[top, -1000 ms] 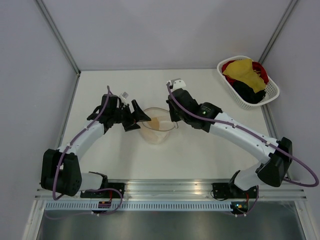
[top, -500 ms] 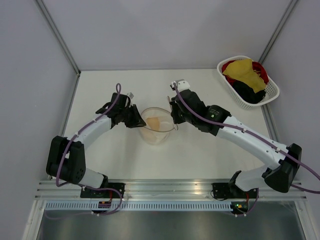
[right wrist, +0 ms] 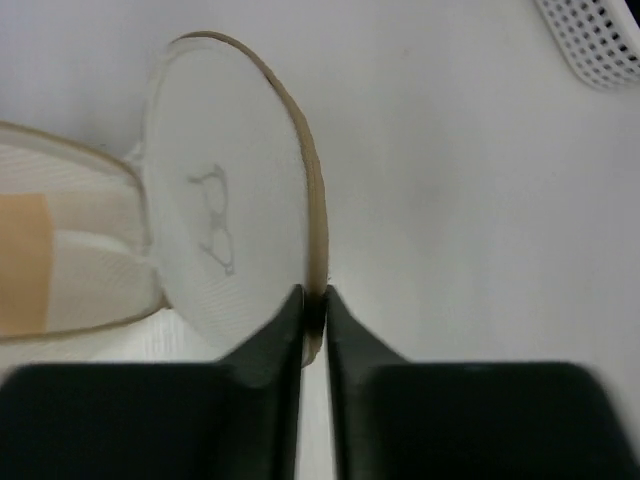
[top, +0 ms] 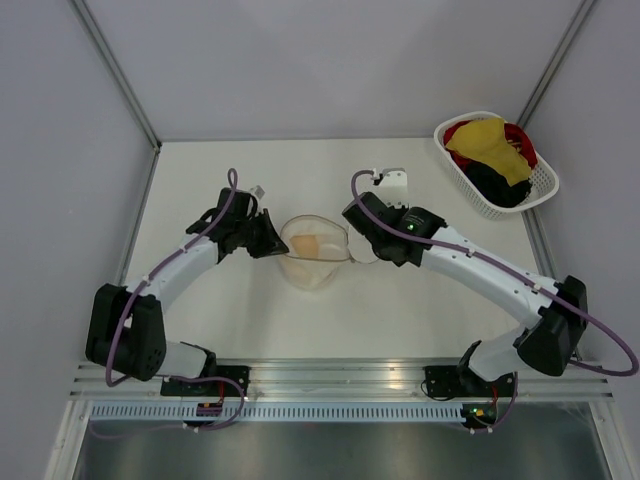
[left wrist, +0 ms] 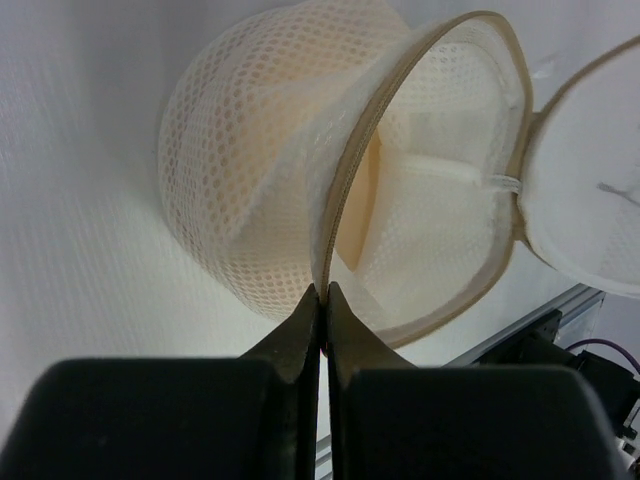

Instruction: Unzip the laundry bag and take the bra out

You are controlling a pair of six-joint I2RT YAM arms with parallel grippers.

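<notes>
Both grippers are pinching the open laundry bag (top: 315,262) on the counter (top: 400,310).
I see my left gripper (left wrist: 322,292) clenched on the bag's zip rim, my right gripper (right wrist: 313,300) clamped on the disc flap (right wrist: 225,220) edge; the peach bra (left wrist: 355,215) sits inside; clothes basket (top: 547,180) far right.

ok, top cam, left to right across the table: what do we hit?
left gripper → laundry bag, unzipped → right gripper → white lattice basket, far right corner
</notes>
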